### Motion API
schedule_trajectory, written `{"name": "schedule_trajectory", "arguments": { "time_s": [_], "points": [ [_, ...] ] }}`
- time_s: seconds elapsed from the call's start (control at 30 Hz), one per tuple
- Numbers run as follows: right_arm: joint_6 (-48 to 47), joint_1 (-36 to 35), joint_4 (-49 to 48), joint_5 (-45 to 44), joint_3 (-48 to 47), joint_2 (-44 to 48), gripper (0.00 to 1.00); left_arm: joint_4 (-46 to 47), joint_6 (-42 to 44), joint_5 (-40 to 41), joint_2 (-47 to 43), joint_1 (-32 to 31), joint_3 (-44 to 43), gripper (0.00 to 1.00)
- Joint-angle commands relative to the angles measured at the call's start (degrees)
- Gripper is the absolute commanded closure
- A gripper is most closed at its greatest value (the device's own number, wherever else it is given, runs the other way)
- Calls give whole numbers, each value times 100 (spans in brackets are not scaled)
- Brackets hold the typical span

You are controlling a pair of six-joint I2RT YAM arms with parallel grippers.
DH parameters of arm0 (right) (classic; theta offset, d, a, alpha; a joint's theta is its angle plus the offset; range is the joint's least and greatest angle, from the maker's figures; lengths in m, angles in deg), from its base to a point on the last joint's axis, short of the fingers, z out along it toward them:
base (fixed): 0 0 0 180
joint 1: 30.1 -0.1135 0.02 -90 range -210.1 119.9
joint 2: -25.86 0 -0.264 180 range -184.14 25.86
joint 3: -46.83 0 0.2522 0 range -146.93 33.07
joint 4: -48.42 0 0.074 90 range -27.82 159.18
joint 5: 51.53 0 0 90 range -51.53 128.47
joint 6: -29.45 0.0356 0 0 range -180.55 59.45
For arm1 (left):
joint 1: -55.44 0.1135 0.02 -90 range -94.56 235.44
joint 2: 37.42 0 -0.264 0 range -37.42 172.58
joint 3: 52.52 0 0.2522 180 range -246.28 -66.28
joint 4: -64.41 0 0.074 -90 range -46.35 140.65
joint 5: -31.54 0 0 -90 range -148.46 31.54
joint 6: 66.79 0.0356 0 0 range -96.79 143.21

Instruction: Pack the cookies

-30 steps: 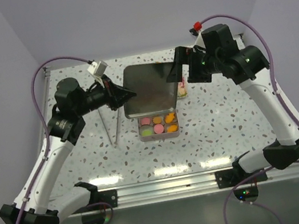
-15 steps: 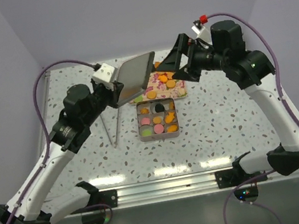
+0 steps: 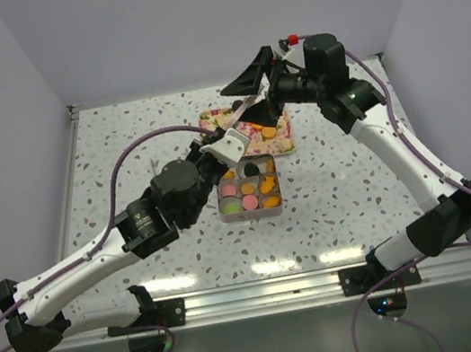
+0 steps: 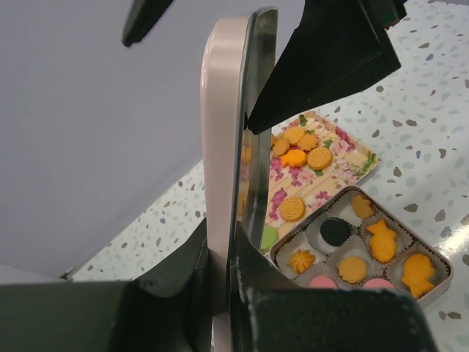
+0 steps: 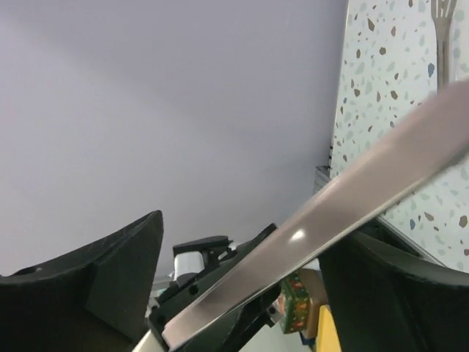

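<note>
The cookies lie in two places: several fill the paper cups of the open square tin (image 3: 227, 217) (image 4: 438, 273), and several orange ones (image 4: 302, 150) (image 3: 270, 132) rest on the floral tray (image 3: 208, 124) (image 4: 359, 165) behind it. My left gripper (image 3: 218, 150) (image 4: 220, 249) is shut on the tin lid (image 4: 223, 110) (image 5: 344, 213) and holds it upright on edge above the tray. Up at the lid's top edge, my right gripper (image 3: 251, 100) (image 5: 245, 235) stands open, one black finger on either side of the lid.
Metal tongs (image 5: 442, 29) lie on the speckled table (image 3: 355, 182); in the top view my left arm covers them. Plain walls close in the back and both sides of the table. The rail with both arm bases runs along the near edge.
My left wrist rotated, turning the lid from tilted flat to upright on edge above the tray. The right gripper moved left and now straddles the lid's top edge.
</note>
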Motion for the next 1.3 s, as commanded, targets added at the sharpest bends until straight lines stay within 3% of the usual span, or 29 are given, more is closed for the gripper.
{"name": "schedule_trajectory", "arguments": {
  "time_s": [0.0,0.03,0.07,0.13,0.17,0.23,0.27,0.3,0.37,0.4,0.47,0.5,0.6,0.8,0.93,0.97,1.1,1.13,1.27],
  "points": [
    [262,6,-427,203,0,113,17,1284,977,1215,65,-551,-237,100],
    [262,14,-453,212,35,95,26,1416,1318,1469,83,-770,-202,100],
    [306,14,-479,247,53,104,45,1591,1443,1559,144,-850,-149,100],
    [306,14,-497,238,88,86,61,1611,1724,1787,215,-1000,-149,100],
    [315,14,-505,238,80,95,75,1611,1769,1840,285,-1018,-140,100],
    [306,14,-506,229,71,95,84,1558,1813,1954,338,-1071,-158,100],
    [280,14,-488,212,71,112,93,1419,1779,1981,382,-1088,-184,98],
    [254,23,-427,212,71,113,99,1287,1657,1973,399,-1089,-228,90],
    [175,23,-383,186,88,130,100,605,1472,1859,470,-1141,-464,75],
    [157,23,-322,177,106,130,100,452,1314,1824,487,-1133,-535,58],
    [96,41,-295,168,115,139,100,14,1190,1718,496,-1141,-693,40],
    [86,58,-295,185,123,139,100,-154,1137,1692,488,-1150,-746,19],
    [-106,189,-155,220,63,95,100,-770,769,1534,383,-1159,-948,0],
    [-1011,717,442,352,-201,-19,100,-1588,-188,446,-118,-1054,-1379,0],
    [-1802,1015,795,361,35,129,100,-1633,-963,-1231,-558,155,-1275,0],
    [-1855,1068,734,396,201,200,100,-1632,-1060,-1322,-593,316,-1222,0],
    [-1645,1227,-230,835,1458,604,100,-2063,-1612,-2322,-50,1475,-1212,4],
    [-1628,1262,-355,897,1616,709,100,-2028,-1745,-3004,30,2017,-1125,5],
    [-1296,1306,-1250,1248,2529,912,100,-934,-2632,-4835,101,3312,-502,5]
  ]
}}
